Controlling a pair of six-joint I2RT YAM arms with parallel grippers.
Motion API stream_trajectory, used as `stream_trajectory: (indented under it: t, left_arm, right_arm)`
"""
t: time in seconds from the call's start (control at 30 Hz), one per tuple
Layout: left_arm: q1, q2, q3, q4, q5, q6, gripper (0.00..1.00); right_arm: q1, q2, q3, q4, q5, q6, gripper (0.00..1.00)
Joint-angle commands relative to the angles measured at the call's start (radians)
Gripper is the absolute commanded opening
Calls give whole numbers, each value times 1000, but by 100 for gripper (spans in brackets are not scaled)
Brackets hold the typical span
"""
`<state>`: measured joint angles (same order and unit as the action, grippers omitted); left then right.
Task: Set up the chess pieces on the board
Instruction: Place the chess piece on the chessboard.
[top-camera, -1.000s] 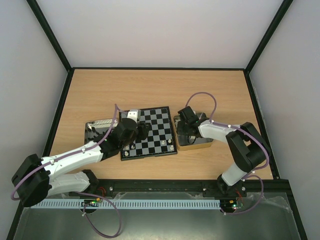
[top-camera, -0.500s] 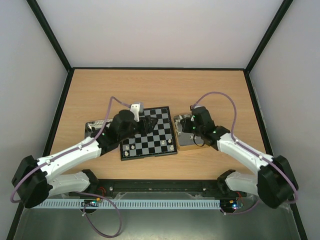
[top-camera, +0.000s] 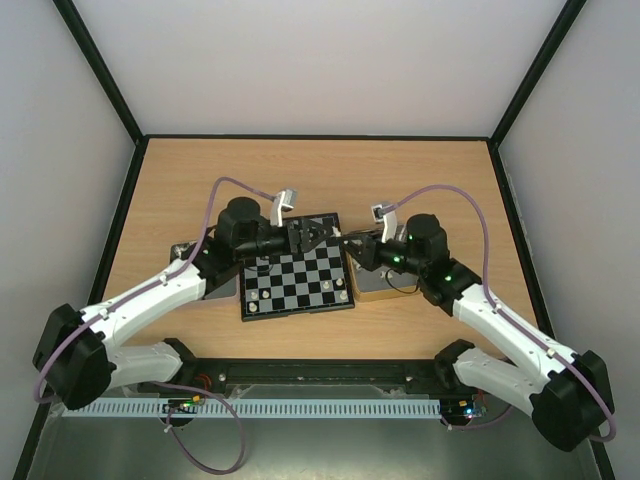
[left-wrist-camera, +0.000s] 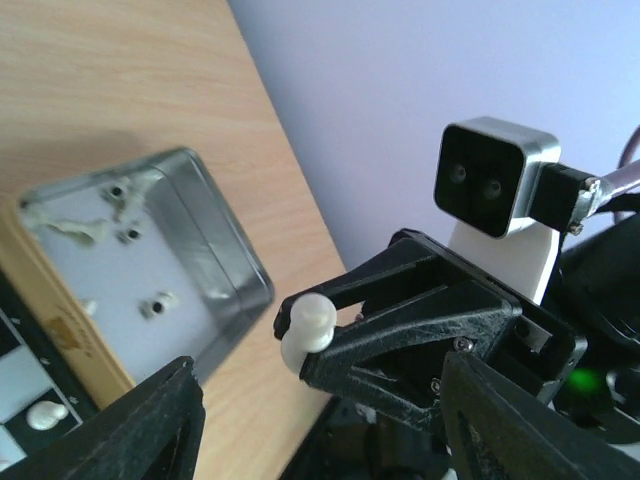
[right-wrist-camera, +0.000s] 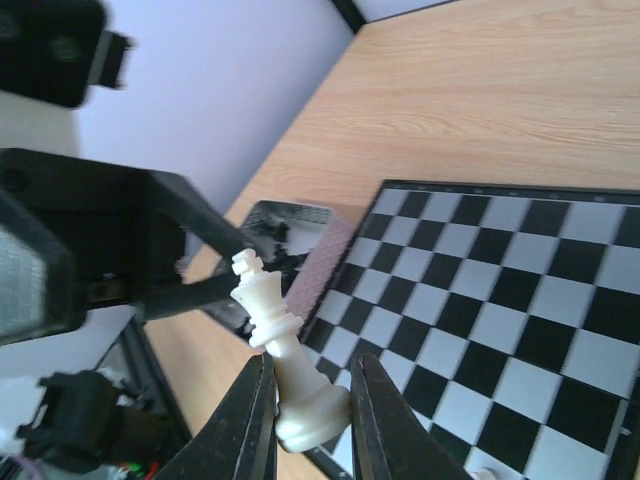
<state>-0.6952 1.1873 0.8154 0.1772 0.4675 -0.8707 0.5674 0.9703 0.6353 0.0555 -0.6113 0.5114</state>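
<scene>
Gold-sided tin (top-camera: 375, 292) and second tin (top-camera: 182, 254) lie on wooden table (top-camera: 300, 170).

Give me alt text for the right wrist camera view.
The right claw grips a tilted cream-white king by its base, near the edge of the board. The black left claw is just behind it, beside a tin holding dark pieces.

no legible txt, small mark on gold tin (left-wrist-camera: 70, 335) side, unreadable
</scene>
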Motion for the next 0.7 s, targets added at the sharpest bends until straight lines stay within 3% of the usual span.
stream_trajectory:
  t: [0.0, 0.17, 0.67]
  left_arm:
    - [3, 32, 38, 78, 158, -55, 65]
    - [3, 52, 43, 114, 194, -86, 49]
    - [5, 74, 47, 86, 174, -36, 14]
  right_arm:
    - [-4, -34, -13, 79, -162, -17, 14]
    - [-3, -31, -11, 74, -195, -21, 14]
    - [-3, -13, -8, 71, -192, -18, 14]
